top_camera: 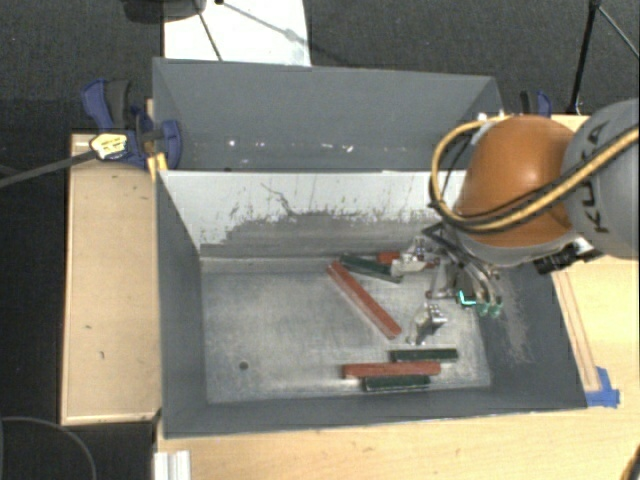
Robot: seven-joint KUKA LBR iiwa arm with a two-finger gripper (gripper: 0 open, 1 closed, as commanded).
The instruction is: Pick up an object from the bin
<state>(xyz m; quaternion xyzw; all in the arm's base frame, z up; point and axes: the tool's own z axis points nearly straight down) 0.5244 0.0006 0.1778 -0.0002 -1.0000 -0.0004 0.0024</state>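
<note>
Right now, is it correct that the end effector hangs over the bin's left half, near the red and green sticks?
Not quite: the camera view shows the end effector hangs over the bin's right half, near the red stick and green stick.

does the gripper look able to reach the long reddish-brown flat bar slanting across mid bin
Probably yes: the gripper hangs beside the lower end of the long reddish-brown flat bar, whose middle lies uncovered.

Rounded orange cover (512, 183) on the wrist; black and yellow cables (445, 163) looped round it; grey arm (612, 158) lettered black.
</note>
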